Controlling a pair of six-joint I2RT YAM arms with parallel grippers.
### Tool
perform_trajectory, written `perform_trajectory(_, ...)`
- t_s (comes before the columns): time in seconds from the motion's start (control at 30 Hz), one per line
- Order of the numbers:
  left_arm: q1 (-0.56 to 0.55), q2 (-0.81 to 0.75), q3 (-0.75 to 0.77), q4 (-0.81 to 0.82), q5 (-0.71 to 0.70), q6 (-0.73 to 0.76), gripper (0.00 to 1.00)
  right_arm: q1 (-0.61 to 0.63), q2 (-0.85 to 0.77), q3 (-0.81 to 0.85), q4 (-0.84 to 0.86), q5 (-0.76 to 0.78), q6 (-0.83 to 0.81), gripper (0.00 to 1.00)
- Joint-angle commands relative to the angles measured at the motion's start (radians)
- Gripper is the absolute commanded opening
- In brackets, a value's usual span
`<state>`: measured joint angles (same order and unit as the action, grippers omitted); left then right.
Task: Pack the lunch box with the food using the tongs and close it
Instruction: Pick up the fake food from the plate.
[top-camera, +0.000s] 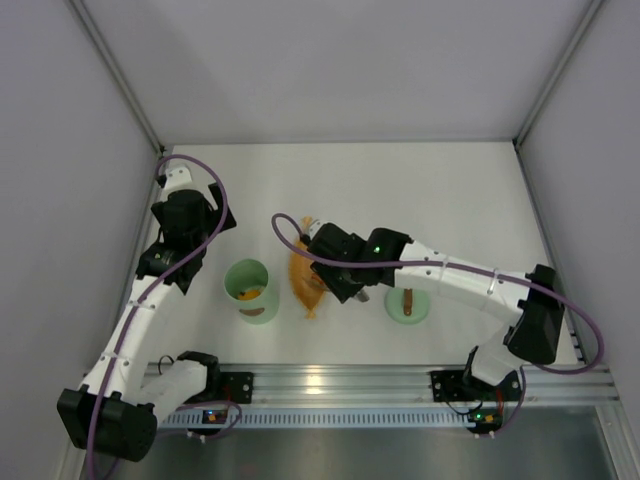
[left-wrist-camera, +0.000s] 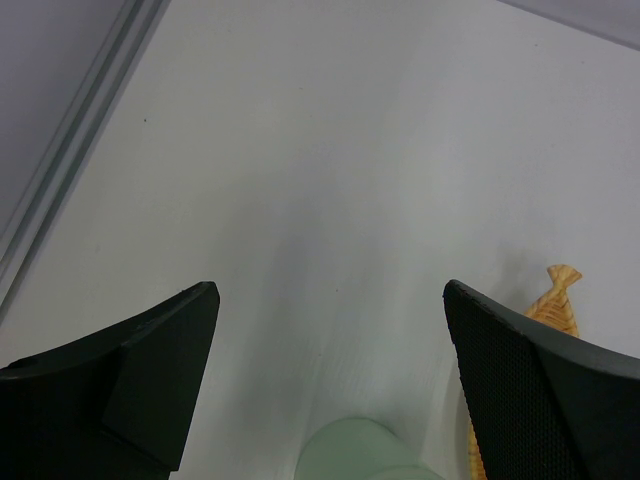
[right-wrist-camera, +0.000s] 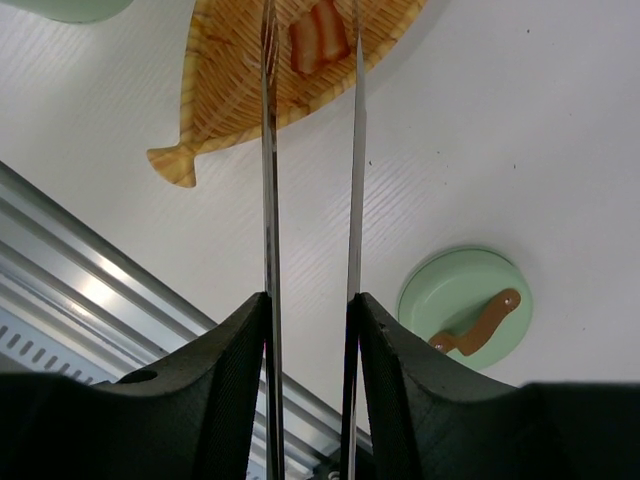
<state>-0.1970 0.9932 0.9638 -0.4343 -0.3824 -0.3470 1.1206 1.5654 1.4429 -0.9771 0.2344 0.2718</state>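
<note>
**A:** In the top view, where does everything sit?

**B:** The lunch box (top-camera: 250, 290) stands open just left of the orange leaf-shaped dish (top-camera: 303, 262), with something orange inside it. Its lid (top-camera: 408, 303) lies flat on the far side of the dish, well apart from the box. The right gripper (top-camera: 348, 285) hangs over the dish. The left gripper (top-camera: 178, 270) sits off to the box's left.

**A:** And the left wrist view?

**B:** The left gripper's jaws are spread wide over the table (left-wrist-camera: 300, 150) and hold nothing. The box rim just shows at the bottom edge and the dish's tail at the right. That arm looks out of the way, so I'd leave it parked.

**A:** The right wrist view?

**B:** The right gripper's jaws are closed on the tongs (right-wrist-camera: 268, 200), pressing both arms, which run nearly parallel with a narrow gap between them. A brown-and-cream chunk of food (right-wrist-camera: 320, 45) lies on the dish between the tips. One arm looks to be against it, and the other shows a sliver of space. I judge it bracketed, not yet pinched.

**A:** So how should the pick go?

**B:** Keep the tips low on the dish and squeeze gently until both bear on the chunk's sides. Lift straight up before swinging toward the box. If the squeeze is too hard the chunk may squirt out, and if the swing is too quick it may slip.
</note>
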Motion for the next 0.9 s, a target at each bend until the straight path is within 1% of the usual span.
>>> perform_trajectory(0.0,0.005,-0.002,0.035,0.012,-0.007,-0.006,0.99,0.027,0.016,0.056,-0.028,0.026,-0.014,0.39)
perform_trajectory(0.3,0.005,-0.001,0.036,0.012,-0.009,-0.006,0.99,0.030,0.031,0.079,-0.038,0.031,-0.016,0.36)
perform_trajectory(0.43,0.005,-0.001,0.038,0.011,-0.010,-0.006,0.99,0.028,0.030,0.091,-0.037,0.039,-0.011,0.32)
perform_trajectory(0.47,0.005,-0.001,0.036,0.011,-0.009,-0.006,0.99,0.028,0.028,0.094,-0.038,0.043,-0.010,0.29)
perform_trajectory(0.5,0.005,-0.001,0.038,0.011,-0.010,-0.006,0.99,0.028,0.027,0.102,-0.038,0.048,-0.008,0.28)
perform_trajectory(0.87,0.005,-0.001,0.036,0.012,-0.010,-0.006,0.99,0.028,-0.013,0.175,-0.057,0.101,0.021,0.27)
